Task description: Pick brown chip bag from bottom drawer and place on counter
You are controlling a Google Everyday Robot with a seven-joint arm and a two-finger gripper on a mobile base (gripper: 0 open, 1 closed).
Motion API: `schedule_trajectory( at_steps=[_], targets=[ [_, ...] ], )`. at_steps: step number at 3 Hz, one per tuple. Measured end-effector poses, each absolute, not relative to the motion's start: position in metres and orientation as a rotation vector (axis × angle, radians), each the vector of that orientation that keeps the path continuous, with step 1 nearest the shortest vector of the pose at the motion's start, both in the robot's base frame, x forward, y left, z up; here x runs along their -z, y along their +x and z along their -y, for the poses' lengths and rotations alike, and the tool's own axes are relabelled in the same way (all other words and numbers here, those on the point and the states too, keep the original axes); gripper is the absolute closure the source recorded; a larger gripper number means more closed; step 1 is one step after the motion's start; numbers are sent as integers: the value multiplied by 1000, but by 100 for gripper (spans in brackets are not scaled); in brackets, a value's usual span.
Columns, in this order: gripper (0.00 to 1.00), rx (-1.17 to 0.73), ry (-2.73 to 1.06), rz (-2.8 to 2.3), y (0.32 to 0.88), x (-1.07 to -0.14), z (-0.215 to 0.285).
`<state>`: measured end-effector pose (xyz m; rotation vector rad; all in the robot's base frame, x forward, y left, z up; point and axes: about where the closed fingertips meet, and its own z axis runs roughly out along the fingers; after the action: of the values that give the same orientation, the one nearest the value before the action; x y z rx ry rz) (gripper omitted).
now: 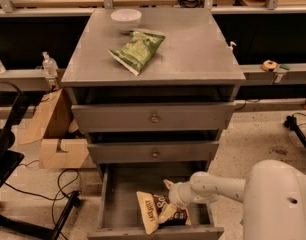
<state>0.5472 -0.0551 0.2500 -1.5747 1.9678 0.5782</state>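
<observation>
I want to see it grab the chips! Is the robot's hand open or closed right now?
Gripper: open, down in the bottom drawer, right at the brown chip bag.

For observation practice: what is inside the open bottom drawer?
The brown chip bag lies in the bottom drawer, with the gripper inside, over it. The gripper hides part of the bag; the bag hides the floor beneath.

Brown chip bag [149, 210] lies tilted in the pulled-open bottom drawer [122, 201] at bottom centre, cream end to the left. Gripper [167, 202] is down at it. Grey counter [193, 49] is up top.
</observation>
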Motion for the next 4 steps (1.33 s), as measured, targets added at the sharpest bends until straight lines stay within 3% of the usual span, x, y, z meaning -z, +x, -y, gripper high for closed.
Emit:
schedule_trajectory(
  at_steps=[1, 2, 4],
  targets=[
    [0, -581, -1658, -2029, 544, -219, 61],
    [18, -578, -1738, -2092, 537, -188, 69],
    [65, -583, -1755, -2101, 533, -182, 68]
  ],
)
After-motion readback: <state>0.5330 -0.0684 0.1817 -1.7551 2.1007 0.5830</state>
